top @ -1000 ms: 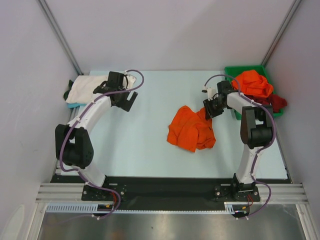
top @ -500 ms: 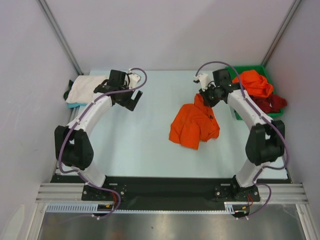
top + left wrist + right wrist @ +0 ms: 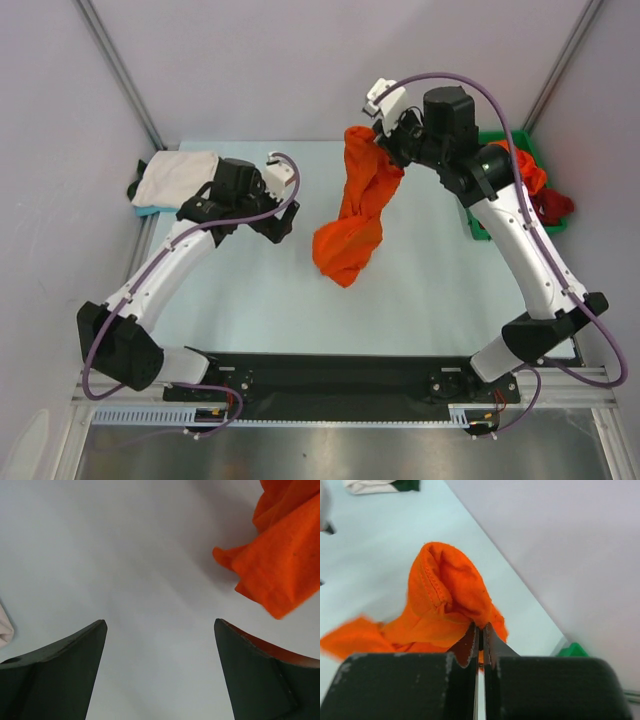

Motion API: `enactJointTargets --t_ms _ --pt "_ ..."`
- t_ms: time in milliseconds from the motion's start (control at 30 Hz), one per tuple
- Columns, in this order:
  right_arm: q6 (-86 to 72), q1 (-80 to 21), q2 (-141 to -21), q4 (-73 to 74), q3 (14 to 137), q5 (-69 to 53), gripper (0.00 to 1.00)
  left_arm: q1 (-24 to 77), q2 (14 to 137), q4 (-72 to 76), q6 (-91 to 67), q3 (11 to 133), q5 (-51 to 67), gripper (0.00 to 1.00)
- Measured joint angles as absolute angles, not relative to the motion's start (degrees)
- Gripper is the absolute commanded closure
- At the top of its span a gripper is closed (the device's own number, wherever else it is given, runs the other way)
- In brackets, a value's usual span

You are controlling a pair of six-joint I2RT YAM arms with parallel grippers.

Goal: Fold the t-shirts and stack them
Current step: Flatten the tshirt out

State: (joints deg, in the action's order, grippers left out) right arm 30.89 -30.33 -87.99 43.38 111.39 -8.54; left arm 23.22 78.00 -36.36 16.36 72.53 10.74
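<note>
Right gripper (image 3: 382, 138) is clamped shut on an edge of the orange t-shirt (image 3: 355, 215), which hangs with its long axis vertical, its lower end probably just clear of the table (image 3: 440, 280). I read the left gripper (image 3: 272, 222) as spread wide and empty; that lower end lies just to its right.

Overhead, wrist close-ups; common t-shirt (image 3: 352, 215)

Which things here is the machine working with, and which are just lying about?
Job: bright orange cloth t-shirt hanging from the right tool.
Lying about: green plastic bin; white cloth shirt, far left; dark red cloth shirt, far right.
</note>
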Motion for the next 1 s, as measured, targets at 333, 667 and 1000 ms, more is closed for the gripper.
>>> enactJointTargets --t_ms 333,667,1000 --pt "26.50 -15.99 -103.85 42.92 113.30 -7.64 1.00 23.46 84.03 -35.86 13.96 73.97 13.85 0.07" --pt "23.38 -8.58 -108.31 44.34 113.16 -7.64 1.00 28.60 105.80 -36.64 13.43 84.01 17.96 0.16" --pt "22.15 -8.60 -108.31 44.25 113.14 -10.00 1.00 29.23 114.21 -39.68 13.32 86.46 23.99 0.59"
